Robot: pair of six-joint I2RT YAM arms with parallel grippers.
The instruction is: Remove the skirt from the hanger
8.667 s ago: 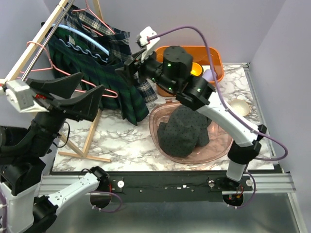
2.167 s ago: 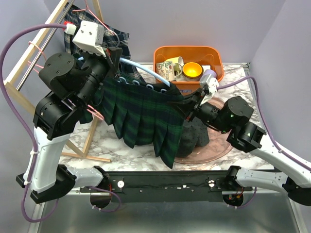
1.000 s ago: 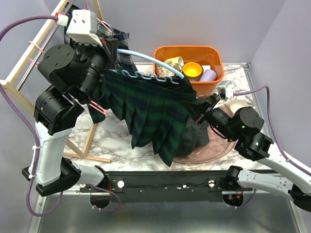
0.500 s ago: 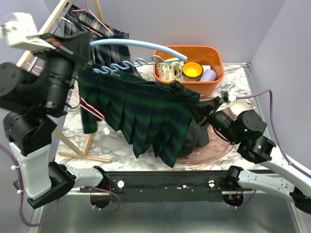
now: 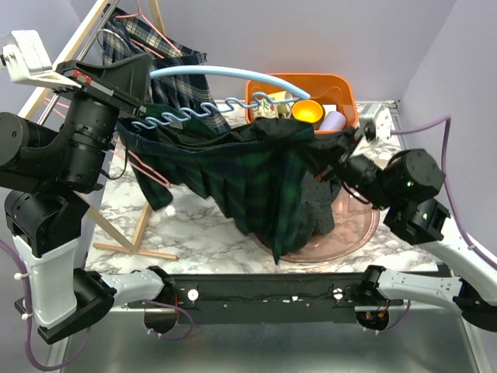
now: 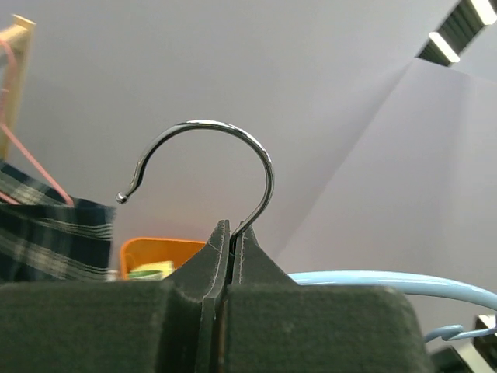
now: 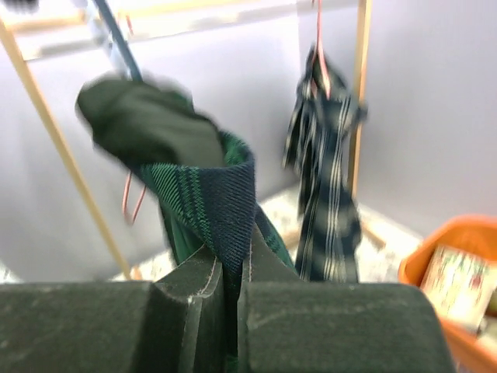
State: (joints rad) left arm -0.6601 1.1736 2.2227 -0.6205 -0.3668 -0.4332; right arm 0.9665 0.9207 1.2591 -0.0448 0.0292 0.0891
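Hanger (image 6: pixel 388 277) hook is clamped in the left end effector (image 6: pixel 231 233) and held raised. Skirt (image 5: pixel 256 167) edge is pinched in the right end effector (image 7: pixel 237 260). Skirt is stretched between hanger and right end effector, above the table (image 5: pixel 194 225).

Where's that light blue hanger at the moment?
In the overhead view the blue hanger is up in the air left of centre, its metal hook pinched in the left pincer, arching over the green skirt towards the orange bin.
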